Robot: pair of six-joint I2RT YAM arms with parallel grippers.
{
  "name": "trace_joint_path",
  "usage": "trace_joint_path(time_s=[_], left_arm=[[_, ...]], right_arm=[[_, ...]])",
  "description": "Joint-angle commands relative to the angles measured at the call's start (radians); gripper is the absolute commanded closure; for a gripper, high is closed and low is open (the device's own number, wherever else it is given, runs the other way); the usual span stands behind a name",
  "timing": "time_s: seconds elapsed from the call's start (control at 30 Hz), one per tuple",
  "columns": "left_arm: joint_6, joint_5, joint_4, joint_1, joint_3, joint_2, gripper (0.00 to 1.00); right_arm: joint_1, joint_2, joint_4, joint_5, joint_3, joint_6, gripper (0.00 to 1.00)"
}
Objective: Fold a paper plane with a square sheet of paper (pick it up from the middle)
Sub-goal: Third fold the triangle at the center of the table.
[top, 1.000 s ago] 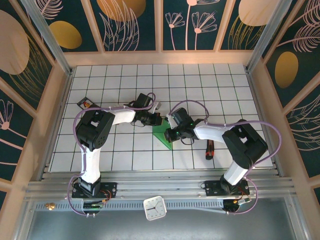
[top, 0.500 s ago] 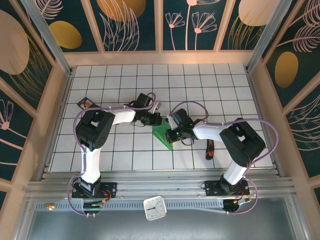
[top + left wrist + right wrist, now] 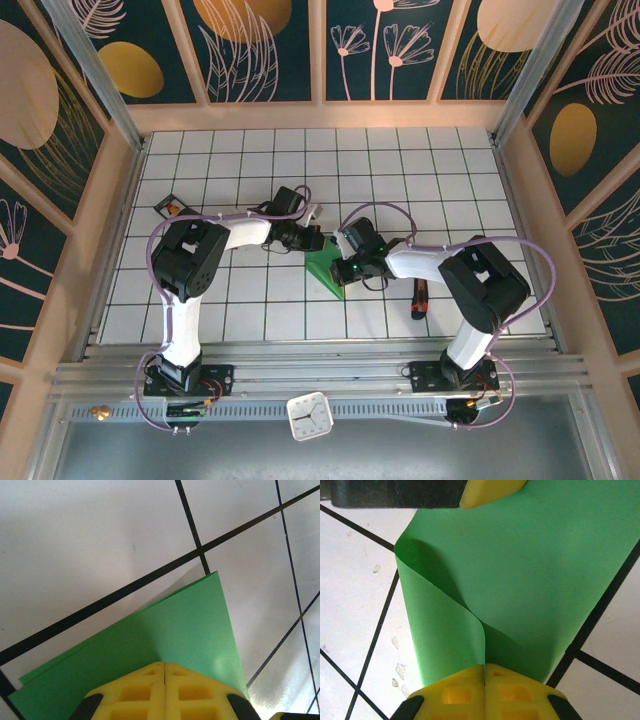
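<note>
The square sheet of paper (image 3: 328,273) is a bright-green folded shape lying on the grid table between my two grippers. In the left wrist view my left gripper (image 3: 164,664) is shut, with its yellow tips pressed down on the paper (image 3: 170,625), which shows two layers at its edge. In the right wrist view my right gripper (image 3: 484,666) is shut on a lifted, curling flap of the paper (image 3: 545,570). At the top of that view a left fingertip (image 3: 490,490) rests on the sheet. From above, the left gripper (image 3: 316,241) is at the paper's far corner and the right gripper (image 3: 340,262) at its right side.
A red and black pen (image 3: 420,298) lies beside the right forearm. A small dark object (image 3: 168,208) sits at the far left of the table. A white clock (image 3: 308,415) rests on the rail by the arm bases.
The right arm has drawn in slightly toward the paper, its elbow shifting left. The left arm has stayed put.
</note>
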Motion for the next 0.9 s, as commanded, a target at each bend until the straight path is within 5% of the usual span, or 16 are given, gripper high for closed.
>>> trace_joint_path(time_s=[0.0,0.3,0.63,0.87], left_arm=[[0.017,-0.02,-0.085,-0.011,-0.008,0.047,1.0],[-0.013,-0.024,-0.078,-0.011,0.012,0.015,0.91],[-0.034,-0.062,-0.111,-0.011,0.073,-0.047,0.65],[-0.101,-0.167,-0.076,-0.011,-0.02,-0.204,0.69]], right_arm=[[-0.006,0.036,-0.024,0.018,-0.011,-0.011,0.93],[0.004,0.044,-0.05,0.043,-0.02,-0.005,0.94],[0.005,0.048,-0.049,0.046,-0.032,-0.005,0.94],[0.007,0.054,-0.042,0.042,-0.033,-0.006,0.94]])
